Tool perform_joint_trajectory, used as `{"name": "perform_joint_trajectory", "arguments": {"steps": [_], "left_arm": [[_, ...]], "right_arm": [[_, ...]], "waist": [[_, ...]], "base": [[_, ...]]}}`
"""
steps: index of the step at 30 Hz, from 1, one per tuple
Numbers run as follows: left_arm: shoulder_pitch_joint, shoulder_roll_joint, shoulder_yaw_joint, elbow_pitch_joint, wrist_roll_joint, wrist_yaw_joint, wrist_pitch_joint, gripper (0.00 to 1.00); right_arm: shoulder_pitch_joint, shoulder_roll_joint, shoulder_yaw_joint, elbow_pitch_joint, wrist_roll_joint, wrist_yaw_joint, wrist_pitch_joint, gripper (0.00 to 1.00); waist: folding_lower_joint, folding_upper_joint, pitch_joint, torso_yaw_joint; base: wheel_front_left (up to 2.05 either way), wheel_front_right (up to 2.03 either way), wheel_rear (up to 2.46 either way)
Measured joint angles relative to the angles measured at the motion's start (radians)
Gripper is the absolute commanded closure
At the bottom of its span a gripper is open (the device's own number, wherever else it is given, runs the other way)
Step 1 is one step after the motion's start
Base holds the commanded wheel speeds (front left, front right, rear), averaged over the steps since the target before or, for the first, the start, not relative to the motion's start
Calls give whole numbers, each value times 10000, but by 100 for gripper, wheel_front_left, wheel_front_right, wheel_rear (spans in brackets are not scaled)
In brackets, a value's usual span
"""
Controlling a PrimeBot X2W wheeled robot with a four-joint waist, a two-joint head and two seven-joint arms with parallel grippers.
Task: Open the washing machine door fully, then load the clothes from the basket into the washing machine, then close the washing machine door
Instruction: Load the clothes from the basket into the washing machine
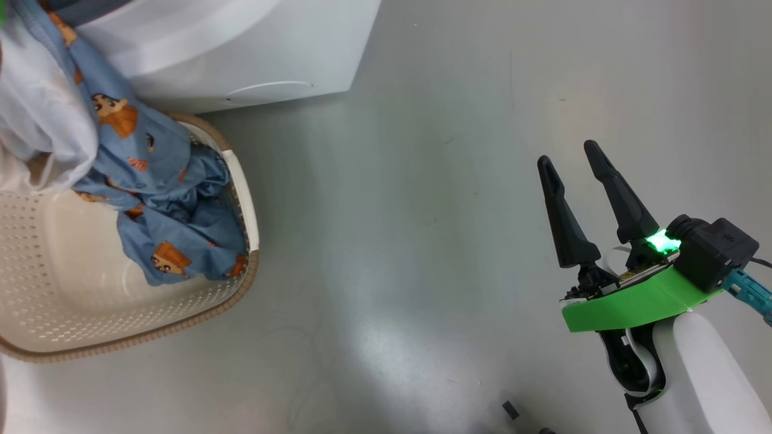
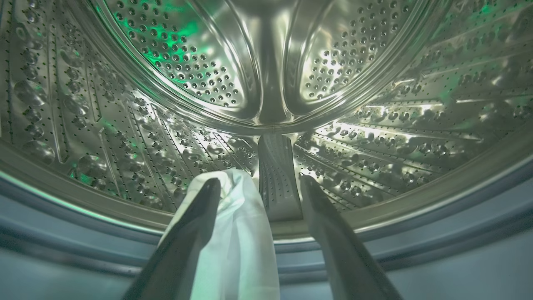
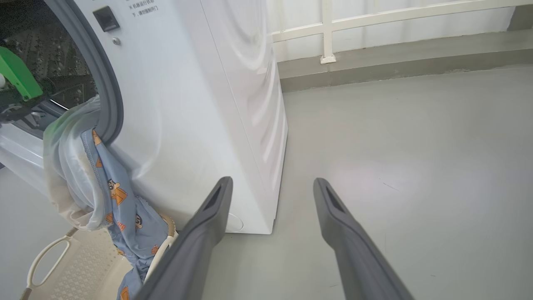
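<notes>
My left gripper (image 2: 258, 181) is inside the washing machine's steel drum (image 2: 183, 62), jaws apart. The pale white garment (image 2: 237, 233) lies beneath its left finger. Both clothes trail out over the grey gasket (image 3: 109, 104). The white garment (image 3: 68, 166) and the blue printed one (image 3: 125, 208) hang down into the cream basket (image 1: 72, 283). The blue garment (image 1: 163, 199) piles against the basket's right wall. My left arm's green wrist (image 3: 16, 77) sits in the drum mouth. My right gripper (image 1: 568, 152) hangs open over bare floor, holding nothing. The door is out of view.
The washing machine (image 3: 187, 104) stands white on a grey floor, its round filter cap (image 1: 268, 91) low on the front. A pale wall with a white rail (image 3: 374, 21) runs behind. Open floor (image 1: 422, 241) lies between the basket and my right arm.
</notes>
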Motion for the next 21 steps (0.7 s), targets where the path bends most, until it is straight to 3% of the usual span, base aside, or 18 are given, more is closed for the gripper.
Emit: {"name": "perform_joint_trajectory", "arguments": {"steps": [6, 12, 21], "left_arm": [[540, -230, 81, -617, -117, -13, -119, 0], [1620, -453, 685, -1929, -520, -42, -119, 0], [3243, -755, 1197, -4136, -224, -44, -121, 0]], "right_arm": [[2, -56, -6, 6, 0, 0, 0, 0], [1, -180, -71, -6, 0, 0, 0, 0], [12, -359, -393, -48, -2, 0, 0, 0]], "waist": [[0, 0, -92, 176], [0, 0, -161, 382], [0, 0, -206, 708]], "base": [[0, 0, 0], [0, 0, 0], [0, 0, 0]]}}
